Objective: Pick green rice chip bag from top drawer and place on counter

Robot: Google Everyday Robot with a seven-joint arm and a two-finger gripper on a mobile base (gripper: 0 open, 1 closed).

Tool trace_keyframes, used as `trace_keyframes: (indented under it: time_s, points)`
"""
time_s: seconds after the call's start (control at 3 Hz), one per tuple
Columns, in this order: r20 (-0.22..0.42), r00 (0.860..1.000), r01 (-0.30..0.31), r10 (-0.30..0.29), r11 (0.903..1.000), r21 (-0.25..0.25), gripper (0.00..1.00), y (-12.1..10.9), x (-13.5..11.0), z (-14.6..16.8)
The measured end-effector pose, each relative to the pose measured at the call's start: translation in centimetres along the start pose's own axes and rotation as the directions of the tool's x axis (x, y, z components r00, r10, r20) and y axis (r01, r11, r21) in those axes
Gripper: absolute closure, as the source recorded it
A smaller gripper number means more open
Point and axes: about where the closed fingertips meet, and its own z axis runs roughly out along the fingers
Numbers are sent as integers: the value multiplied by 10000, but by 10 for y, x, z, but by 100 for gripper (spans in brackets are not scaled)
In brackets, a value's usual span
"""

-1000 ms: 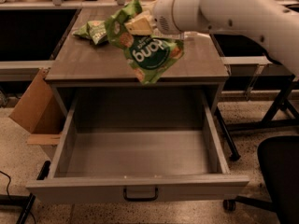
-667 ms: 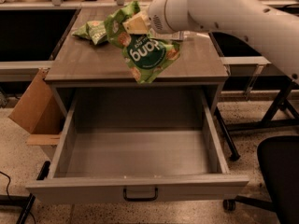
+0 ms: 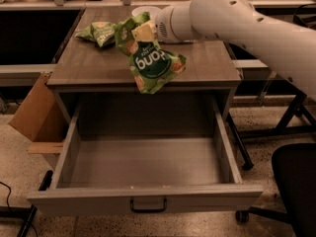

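The green rice chip bag (image 3: 155, 66) is held by its crumpled upper end in the gripper (image 3: 141, 33), whose tan fingers (image 3: 144, 31) are closed on the foil, so that the bag hangs tilted below them with its dark round logo turned toward the camera and upside down. The bag is seen in the air at the front edge of the counter (image 3: 207, 65), its lower corner overlapping that edge in the view; whether it touches the surface cannot be told. Below it the top drawer (image 3: 89, 200) is pulled fully out, its dark pull handle (image 3: 148, 205) seen at the middle of the front panel. A smaller green bag (image 3: 98, 31) is lying at the back left of the counter. A cardboard box (image 3: 33, 113) is leaned beside the cabinet on the left, and a dark office chair (image 3: 295, 181) is placed on the speckled floor (image 3: 19, 152) at the right. The white arm (image 3: 237, 15) is extended from the right edge across the counter, its wrist turned leftward.
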Motion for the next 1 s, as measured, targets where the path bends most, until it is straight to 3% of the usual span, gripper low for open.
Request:
trace_keyframes:
  time_s: [1.0]
  points:
    - [13, 9890, -1476, 1476, 9887, 264, 100, -38, 18, 32]
